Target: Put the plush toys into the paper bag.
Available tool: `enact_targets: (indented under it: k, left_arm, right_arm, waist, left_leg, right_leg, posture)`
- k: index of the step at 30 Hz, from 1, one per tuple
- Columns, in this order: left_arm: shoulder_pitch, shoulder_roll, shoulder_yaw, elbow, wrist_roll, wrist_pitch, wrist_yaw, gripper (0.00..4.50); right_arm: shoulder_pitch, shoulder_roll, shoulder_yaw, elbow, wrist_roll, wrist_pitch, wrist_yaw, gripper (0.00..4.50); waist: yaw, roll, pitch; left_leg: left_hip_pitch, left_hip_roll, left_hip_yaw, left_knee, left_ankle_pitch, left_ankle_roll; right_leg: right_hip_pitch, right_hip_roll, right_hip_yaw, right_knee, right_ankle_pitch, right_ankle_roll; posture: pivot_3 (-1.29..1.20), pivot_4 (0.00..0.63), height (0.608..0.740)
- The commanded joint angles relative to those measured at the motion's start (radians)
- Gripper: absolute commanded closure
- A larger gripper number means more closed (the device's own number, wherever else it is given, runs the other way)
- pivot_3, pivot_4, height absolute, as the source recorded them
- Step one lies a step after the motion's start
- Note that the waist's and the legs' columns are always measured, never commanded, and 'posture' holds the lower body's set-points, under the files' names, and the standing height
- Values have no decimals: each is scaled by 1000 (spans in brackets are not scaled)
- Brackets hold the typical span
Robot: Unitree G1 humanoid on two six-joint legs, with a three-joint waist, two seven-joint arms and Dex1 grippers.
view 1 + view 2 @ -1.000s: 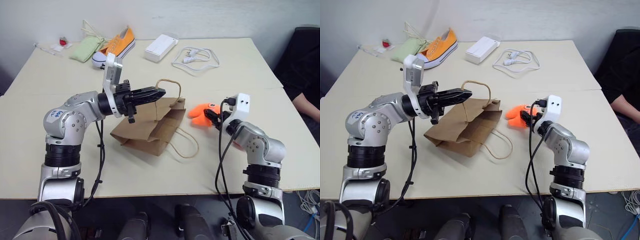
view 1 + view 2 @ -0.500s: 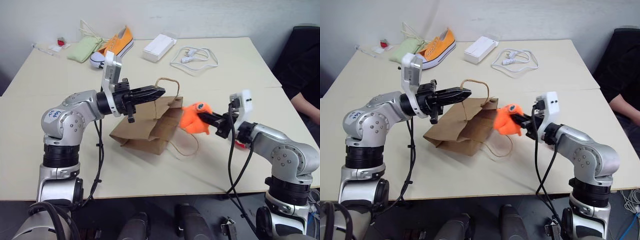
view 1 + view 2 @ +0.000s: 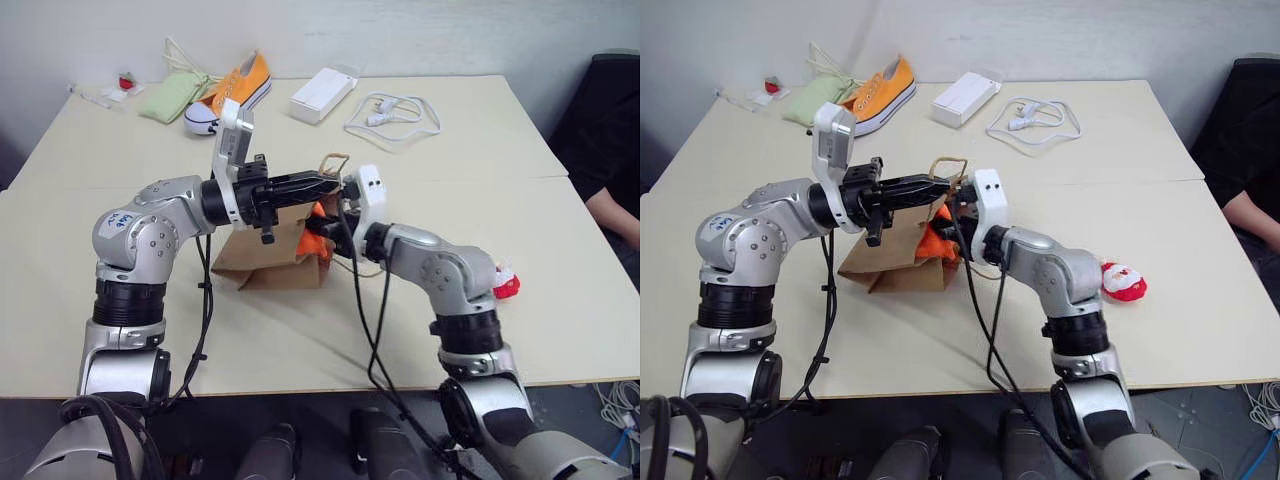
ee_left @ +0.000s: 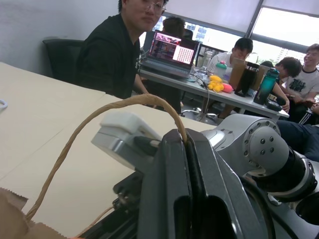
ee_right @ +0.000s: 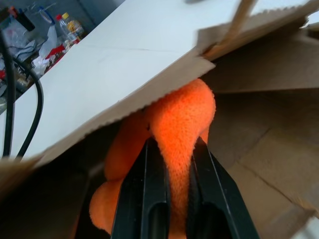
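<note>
Orange fuzzy fish plush, pinched by right gripper inside brown kraft paper bag mid-table, per wrist cam; left gripper clamps bag's twisted loop handle; red-white Santa plush lies right.

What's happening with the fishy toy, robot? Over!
Left gripper shut on bag handle, holding paper bag open. Right gripper shut on orange fish, at bag mouth. Santa toy waits on table. Nothing blocking.

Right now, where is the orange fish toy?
The orange fish toy is pinched in the right gripper at the paper bag mouth, mid-table, while the left gripper holds the bag's handle up.
</note>
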Motion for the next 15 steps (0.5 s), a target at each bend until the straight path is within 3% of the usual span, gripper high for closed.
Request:
enact_targets:
  k: [1, 5, 10, 15]
  left_arm:
    - [-23, -1, 14, -18, 1, -25, -3, 4500]
    - [-26, 3, 21, -8, 5, -31, -1, 4500]
    - [-23, 9, 28, -12, 3, -27, 5, 4500]
    - [-18, 18, 32, -6, 5, -25, 7, 4500]
  right_arm:
    - [-21, 36, -9, 44, -15, -68, -2, 3245]
    - [-7, 41, -25, 16, 10, -46, 19, 1768]
    - [88, -54, -50, -181, 79, 62, 62, 50]
    - [287, -289, -176, -587, 239, 252, 88, 17]
  waist:
    - [-1, 0, 0]
    - [-4, 0, 0]
    - [0, 0, 0]
    - [11, 0, 0]
  left_leg:
    - [0, 0, 0, 0, 0, 0]
    - [0, 0, 0, 0, 0, 0]
    - [0, 0, -1, 0, 0, 0]
    - [-2, 0, -1, 0, 0, 0]
  right_leg:
    - [0, 0, 0, 0, 0, 0]
    - [0, 0, 0, 0, 0, 0]
    - [0, 0, 0, 0, 0, 0]
    - [0, -1, -1, -1, 0, 0]
  posture:
    - [0, 150, 740]
    - [0, 150, 740]
    - [0, 150, 740]
    - [0, 150, 740]
